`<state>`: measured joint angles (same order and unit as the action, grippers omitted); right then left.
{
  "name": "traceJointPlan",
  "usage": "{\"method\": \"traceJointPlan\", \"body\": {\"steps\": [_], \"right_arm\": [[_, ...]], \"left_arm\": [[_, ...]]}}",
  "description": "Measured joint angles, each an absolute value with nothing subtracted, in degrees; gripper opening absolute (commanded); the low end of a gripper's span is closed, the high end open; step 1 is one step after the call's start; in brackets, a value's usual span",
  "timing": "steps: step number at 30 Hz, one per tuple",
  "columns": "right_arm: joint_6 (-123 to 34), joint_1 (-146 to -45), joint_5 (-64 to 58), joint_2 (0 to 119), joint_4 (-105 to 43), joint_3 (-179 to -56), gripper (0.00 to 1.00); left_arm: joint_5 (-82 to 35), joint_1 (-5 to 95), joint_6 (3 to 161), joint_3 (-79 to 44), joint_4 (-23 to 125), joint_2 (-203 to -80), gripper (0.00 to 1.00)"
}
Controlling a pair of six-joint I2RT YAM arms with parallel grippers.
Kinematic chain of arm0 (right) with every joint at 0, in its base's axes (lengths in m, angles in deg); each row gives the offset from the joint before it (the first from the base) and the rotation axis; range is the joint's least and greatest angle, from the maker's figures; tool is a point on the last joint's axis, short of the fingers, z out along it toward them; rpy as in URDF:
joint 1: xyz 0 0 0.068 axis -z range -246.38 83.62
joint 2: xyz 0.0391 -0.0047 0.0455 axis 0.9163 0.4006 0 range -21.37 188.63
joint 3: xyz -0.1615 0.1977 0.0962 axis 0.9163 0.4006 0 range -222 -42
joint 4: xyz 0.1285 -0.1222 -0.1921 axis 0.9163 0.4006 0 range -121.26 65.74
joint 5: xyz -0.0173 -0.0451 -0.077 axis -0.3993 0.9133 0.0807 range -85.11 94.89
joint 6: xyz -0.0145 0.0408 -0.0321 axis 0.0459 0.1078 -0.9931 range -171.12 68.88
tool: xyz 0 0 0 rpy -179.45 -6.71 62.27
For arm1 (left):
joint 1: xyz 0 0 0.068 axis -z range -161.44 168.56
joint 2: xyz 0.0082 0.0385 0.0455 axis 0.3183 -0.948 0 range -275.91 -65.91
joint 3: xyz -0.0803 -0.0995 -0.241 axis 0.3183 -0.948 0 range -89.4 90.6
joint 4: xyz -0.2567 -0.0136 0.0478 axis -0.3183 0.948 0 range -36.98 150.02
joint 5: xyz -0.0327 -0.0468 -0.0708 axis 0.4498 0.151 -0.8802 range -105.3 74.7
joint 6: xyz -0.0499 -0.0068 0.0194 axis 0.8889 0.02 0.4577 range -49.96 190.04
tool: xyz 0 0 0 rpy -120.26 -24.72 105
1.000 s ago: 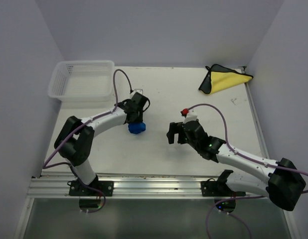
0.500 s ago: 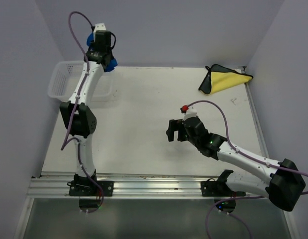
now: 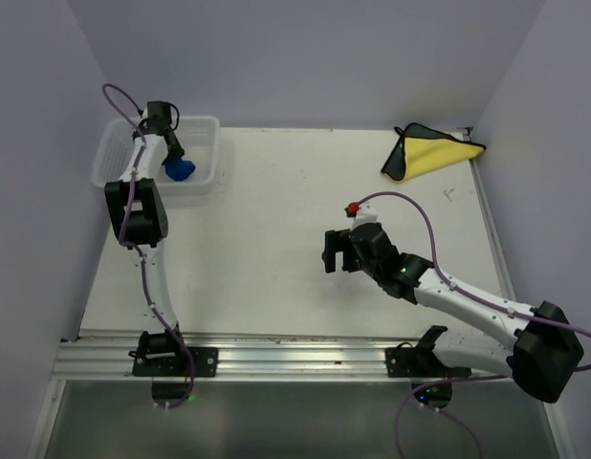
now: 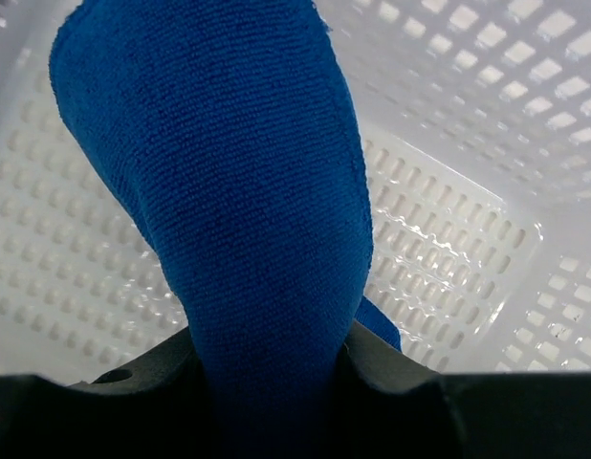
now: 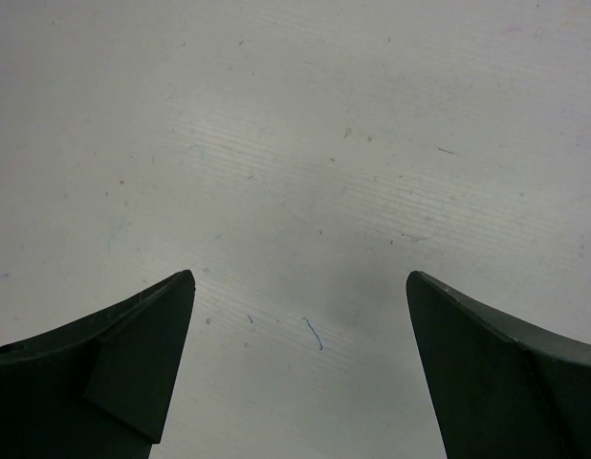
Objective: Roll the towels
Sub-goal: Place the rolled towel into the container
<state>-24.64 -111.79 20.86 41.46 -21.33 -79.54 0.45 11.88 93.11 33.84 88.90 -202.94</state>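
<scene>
clearly, the left gripper (image 3: 170, 155) was clamped partway on the blue towel (image 4: 238, 210), whose long axis ran straight out from its jaws into the white basket (image 4: 448, 239); the right gripper (image 5: 300, 320) gaped wide, empty.

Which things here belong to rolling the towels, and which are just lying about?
Part of the job:
- blue towel, bunched in the left gripper
- yellow towel, unrolled at the far right corner
- white mesh basket, beneath the blue towel

Just lying about:
- nothing
</scene>
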Motion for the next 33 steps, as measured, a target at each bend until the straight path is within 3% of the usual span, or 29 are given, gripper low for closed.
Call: {"method": "traceJointPlan", "body": {"steps": [5,6,9,17,27,33], "right_arm": [[-24.64,-111.31,20.86,44.32,-21.33,-79.6,0.97],[-24.64,-111.22,20.86,44.65,-21.35,-79.6,0.97],[-24.66,-110.9,20.86,45.48,-21.37,-79.87,0.97],[-24.77,-110.0,20.79,46.11,-21.33,-81.09,0.97],[-24.59,-109.82,20.83,46.09,-21.31,-81.5,0.97],[-24.57,-109.82,21.14,46.07,-21.26,-81.5,0.98]], "left_arm": [[-3.6,13.08,94.73,31.06,86.38,-204.42,0.1],[-4.45,13.37,94.93,30.36,85.81,-204.62,0.2],[-5.63,13.72,95.01,29.36,84.2,-205.04,0.37],[-7.01,13.58,95.1,28.81,82.21,-205.04,0.55],[-9.87,13.74,94.73,26.23,78.47,-204.1,0.99],[-10.88,13.69,94.95,24.48,77.4,-202.87,1.0]]}}
